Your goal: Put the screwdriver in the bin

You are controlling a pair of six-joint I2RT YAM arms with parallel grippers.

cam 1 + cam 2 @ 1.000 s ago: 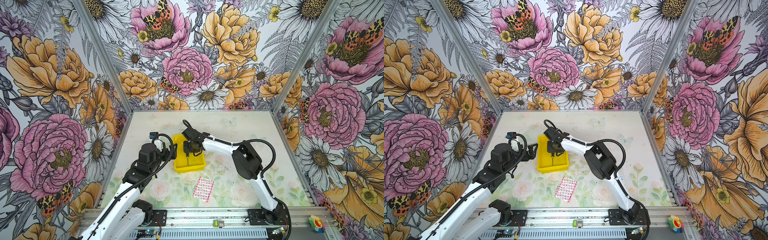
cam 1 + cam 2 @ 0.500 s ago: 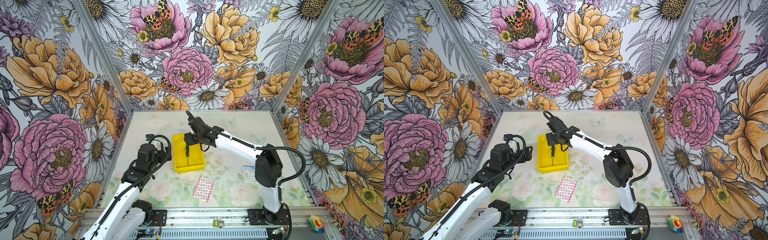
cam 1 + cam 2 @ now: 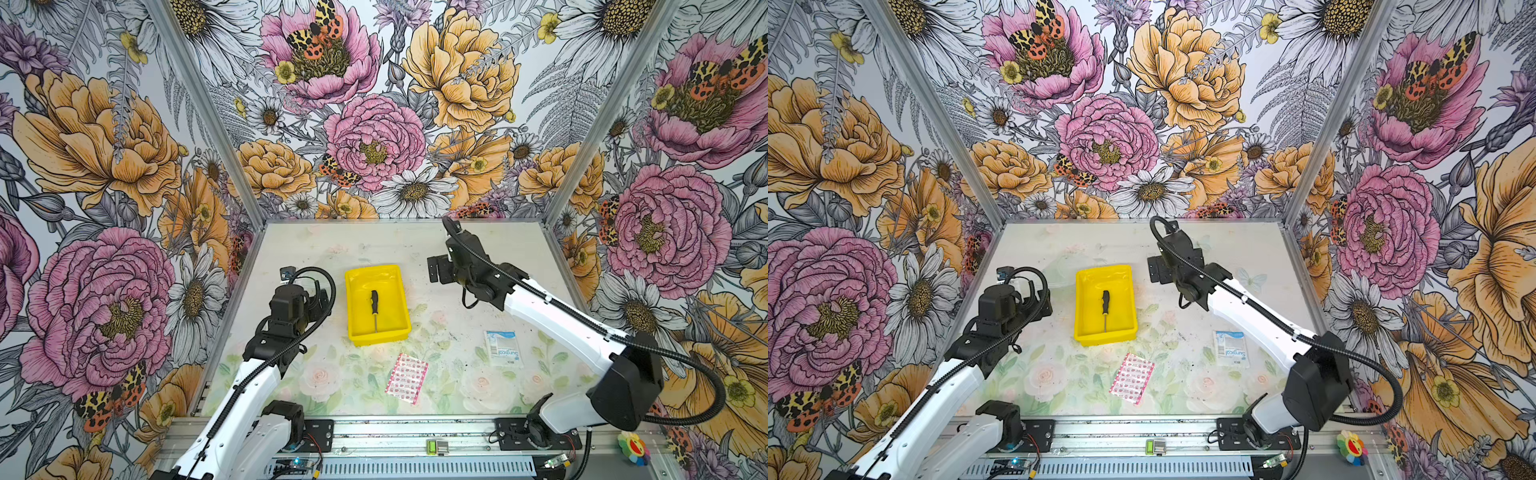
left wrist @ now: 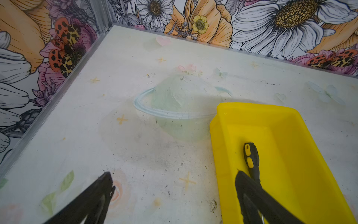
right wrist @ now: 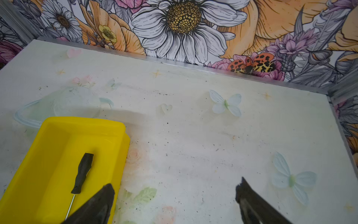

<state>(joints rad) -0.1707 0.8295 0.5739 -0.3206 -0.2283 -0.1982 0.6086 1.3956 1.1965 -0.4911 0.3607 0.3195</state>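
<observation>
1. Status: the screwdriver is lying flat inside the bin, about mid-floor, along the long axis. Handle is pointing to the far wall; shaft tip is ending close to the near wall; touching it or not, can't tell.
2. right jaws are standing wide, gripping nothing; hanging over bare counter just beside the bin's right side, apart from it.
3. left jaws are gaping wide too, empty; hovering at the bin's left side. In the left wrist view one finger is overlapping the bin rim; contact y/n, can't tell.
4. Step, imo: placement is looking done; we're sitting in the post-release / clear-out phase.
5. Next move is calling for: lifting both arms up + away w/o clipping the rim. Tray is looking light, prob sliding if nudged; left side is needing most care; no regrasp needed.
6. Misc: pink plaster sheet + white packet are lying on the counter nearer the arm bases, apart from the bin; not involved.
</observation>
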